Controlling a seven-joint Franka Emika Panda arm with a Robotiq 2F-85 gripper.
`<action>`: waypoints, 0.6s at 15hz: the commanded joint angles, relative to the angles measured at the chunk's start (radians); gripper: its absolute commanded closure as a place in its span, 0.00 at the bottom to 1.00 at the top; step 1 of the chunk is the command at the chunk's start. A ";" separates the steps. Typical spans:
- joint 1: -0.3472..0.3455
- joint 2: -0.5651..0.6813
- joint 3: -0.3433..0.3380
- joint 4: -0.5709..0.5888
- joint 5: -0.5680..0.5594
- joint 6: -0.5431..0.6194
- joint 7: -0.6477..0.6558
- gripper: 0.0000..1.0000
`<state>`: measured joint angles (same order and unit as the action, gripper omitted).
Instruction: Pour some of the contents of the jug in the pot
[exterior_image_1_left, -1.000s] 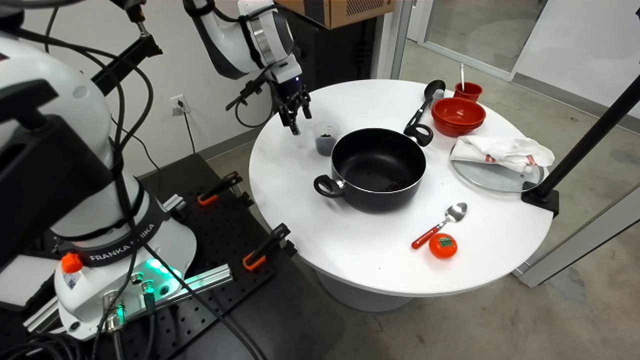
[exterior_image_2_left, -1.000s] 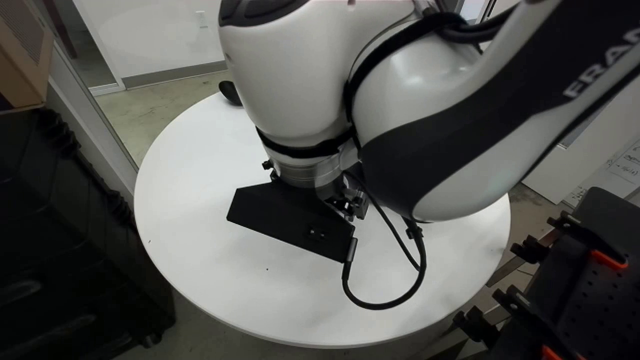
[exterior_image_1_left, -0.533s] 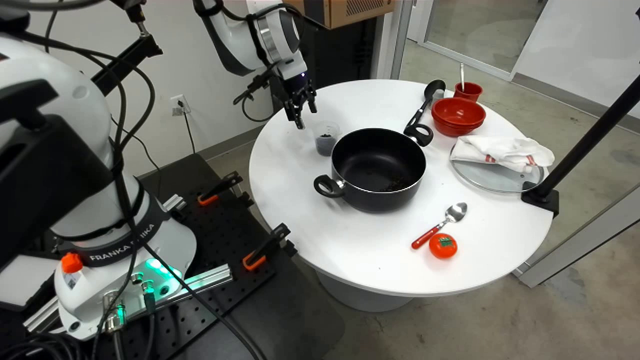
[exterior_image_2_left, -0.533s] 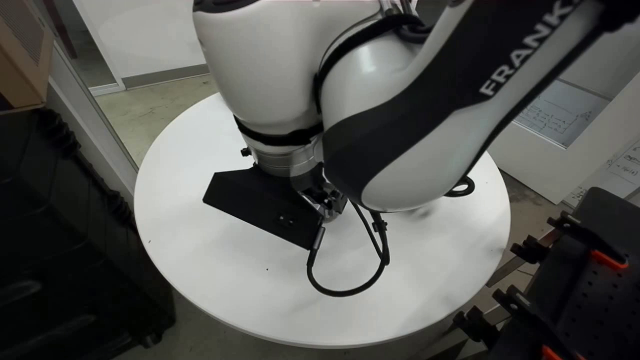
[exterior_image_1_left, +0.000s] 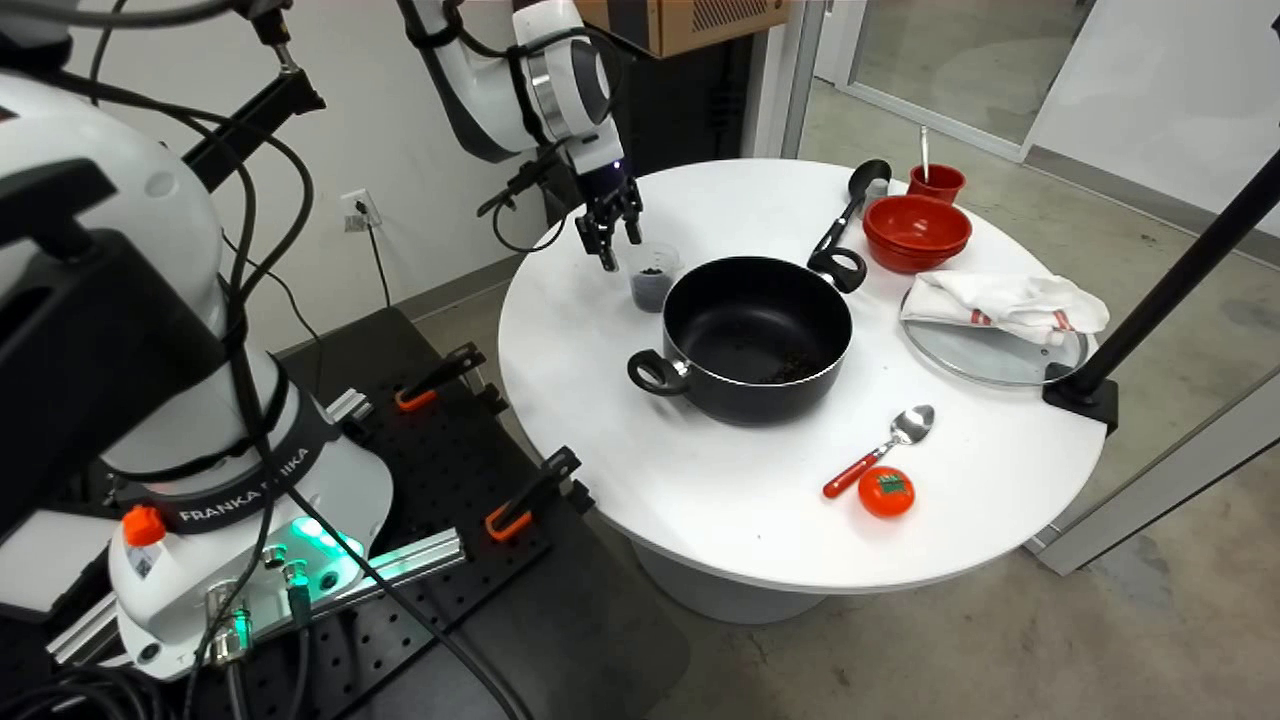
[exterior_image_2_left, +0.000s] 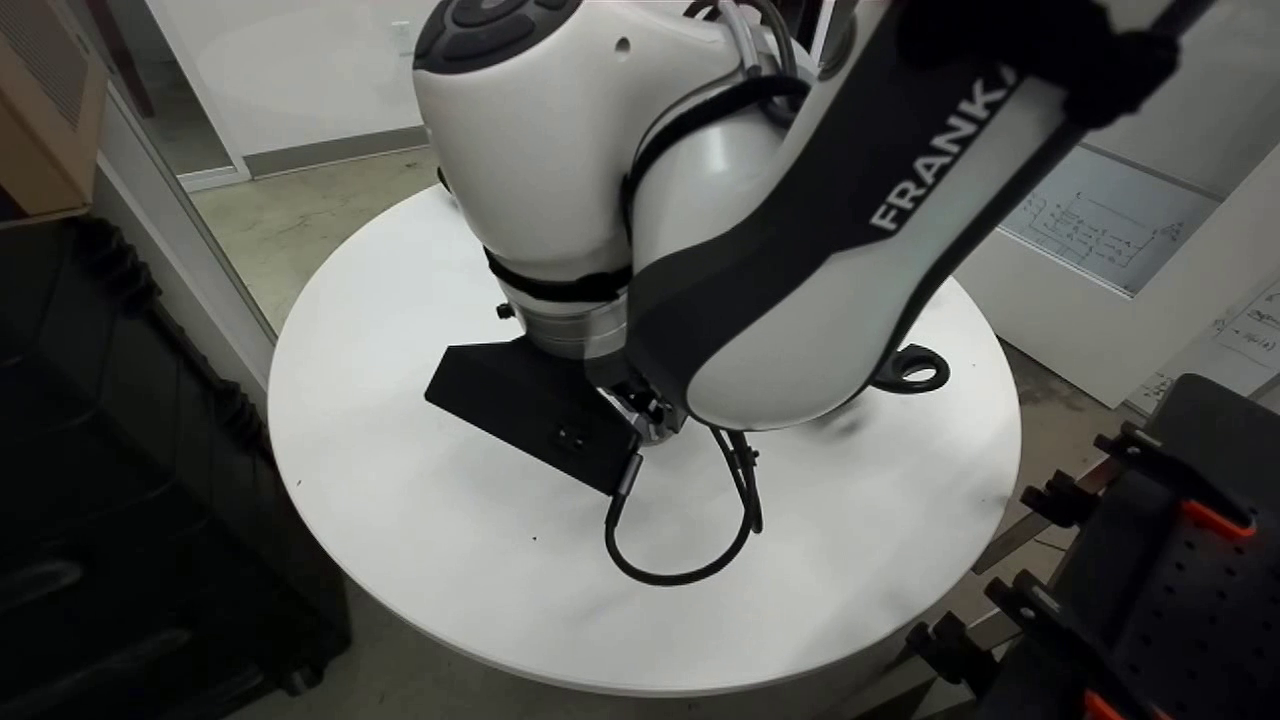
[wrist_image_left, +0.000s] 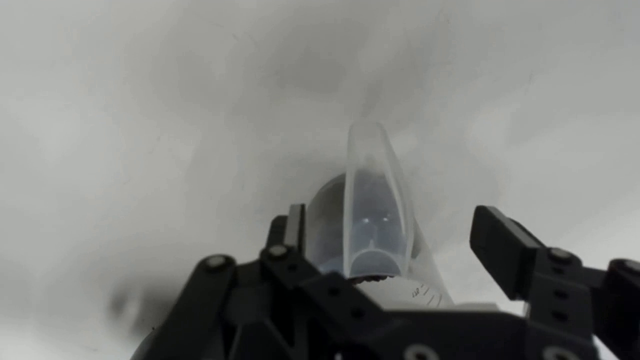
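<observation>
The jug (exterior_image_1_left: 652, 285) is a small, clear plastic measuring jug with dark contents. It stands upright on the white table beside the black pot (exterior_image_1_left: 757, 395). Some dark bits lie in the pot. My gripper (exterior_image_1_left: 622, 250) is open just behind and above the jug on its handle side. In the wrist view my gripper's fingers (wrist_image_left: 390, 231) stand on either side of the jug's handle (wrist_image_left: 378, 200), the left finger closer to it; they hold nothing. In an exterior view the arm hides the jug and most of the pot; a pot handle (exterior_image_2_left: 915, 370) shows.
Red bowls (exterior_image_1_left: 917, 230), a red cup (exterior_image_1_left: 937, 184), a black ladle (exterior_image_1_left: 850, 205) and a small grey cup (exterior_image_1_left: 875, 192) stand behind the pot. A glass lid (exterior_image_1_left: 975, 362) under a white towel (exterior_image_1_left: 1000, 302) lies right. A spoon (exterior_image_1_left: 880, 450) and tomato (exterior_image_1_left: 887, 492) lie in front.
My gripper has moved right toward the jug, and a little lower in the last half second, with its fingers still open. The jug and pot have not moved.
</observation>
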<state>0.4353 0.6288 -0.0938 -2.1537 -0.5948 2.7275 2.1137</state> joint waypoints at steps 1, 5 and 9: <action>0.008 0.011 -0.010 0.017 0.043 -0.009 -0.043 0.46; 0.004 0.000 -0.002 0.008 0.067 -0.012 -0.091 0.16; -0.003 -0.021 0.011 -0.004 0.113 -0.009 -0.153 0.40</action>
<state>0.4356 0.6283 -0.0925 -2.1533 -0.5359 2.7268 2.0306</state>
